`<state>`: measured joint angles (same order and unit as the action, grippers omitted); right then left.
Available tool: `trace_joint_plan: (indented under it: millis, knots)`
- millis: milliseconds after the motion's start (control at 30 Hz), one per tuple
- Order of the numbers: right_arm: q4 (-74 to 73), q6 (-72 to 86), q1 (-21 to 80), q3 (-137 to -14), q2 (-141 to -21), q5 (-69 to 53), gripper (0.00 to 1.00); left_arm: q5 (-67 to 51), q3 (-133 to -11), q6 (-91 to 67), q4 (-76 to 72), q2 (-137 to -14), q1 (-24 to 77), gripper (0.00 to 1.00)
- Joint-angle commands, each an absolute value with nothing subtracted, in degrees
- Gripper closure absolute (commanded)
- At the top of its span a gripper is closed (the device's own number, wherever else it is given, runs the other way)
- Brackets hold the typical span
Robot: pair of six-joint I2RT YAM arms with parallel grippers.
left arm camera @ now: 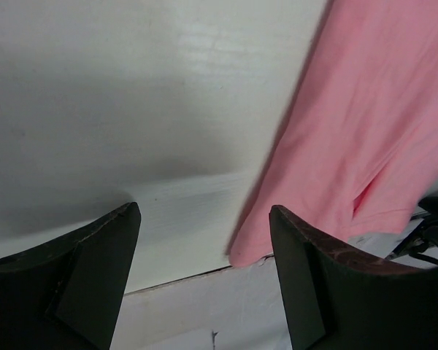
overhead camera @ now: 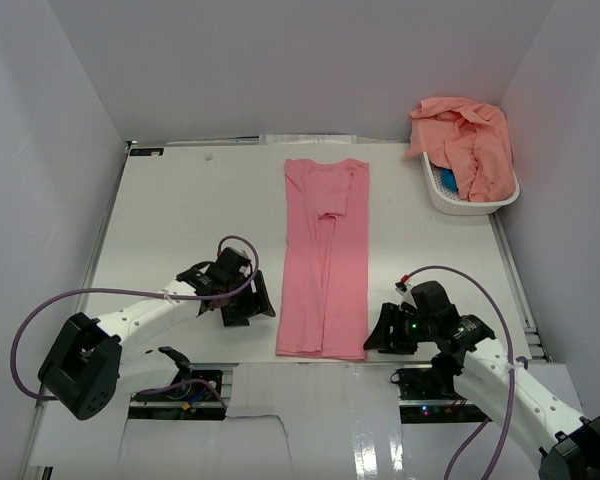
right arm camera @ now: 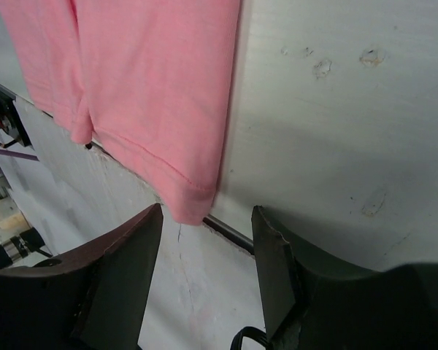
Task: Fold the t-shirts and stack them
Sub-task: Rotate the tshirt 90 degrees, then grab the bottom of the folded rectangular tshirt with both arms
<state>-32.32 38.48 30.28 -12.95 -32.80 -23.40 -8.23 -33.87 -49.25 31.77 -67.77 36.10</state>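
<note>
A rose-pink t-shirt [overhead camera: 324, 255] lies flat in the middle of the table, both sides folded in, forming a long narrow strip from back to front. Its near left corner shows in the left wrist view [left arm camera: 365, 124] and its near right corner in the right wrist view [right arm camera: 146, 87]. My left gripper [overhead camera: 263, 304] is open and empty just left of the near left corner. My right gripper [overhead camera: 380, 335] is open and empty just right of the near right corner. More salmon t-shirts [overhead camera: 468, 140] are heaped in the basket.
A white slotted basket [overhead camera: 458, 202] stands at the back right of the table, something blue showing inside. The table's front edge [overhead camera: 280, 362] runs right under the shirt's hem. White walls enclose the table on the left, back and right.
</note>
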Motion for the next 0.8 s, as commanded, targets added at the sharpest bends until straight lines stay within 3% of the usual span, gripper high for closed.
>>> trace_joint_plan:
  millis: [0, 533, 633, 767]
  knots:
    - [-35.59, 39.9, 30.94, -12.13, -31.03, -23.55, 0.41, -9.32, -31.82, -52.91, 32.96, -65.39, 38.23, 0.18]
    - [-27.69, 43.41, 34.89, -5.8, -33.57, -24.61, 0.48, -6.15, -25.76, -61.87, 31.21, -63.99, 47.11, 0.18]
    - [-25.14, 44.03, 36.3, -4.92, -35.33, -24.61, 0.53, -6.15, -24.97, -62.49, 30.32, -63.54, 47.11, 0.18]
    - [-23.91, 44.82, 37.35, -4.48, -36.12, -23.73, 0.7, -6.42, -24.61, -62.58, 29.71, -63.81, 47.11, 0.19]
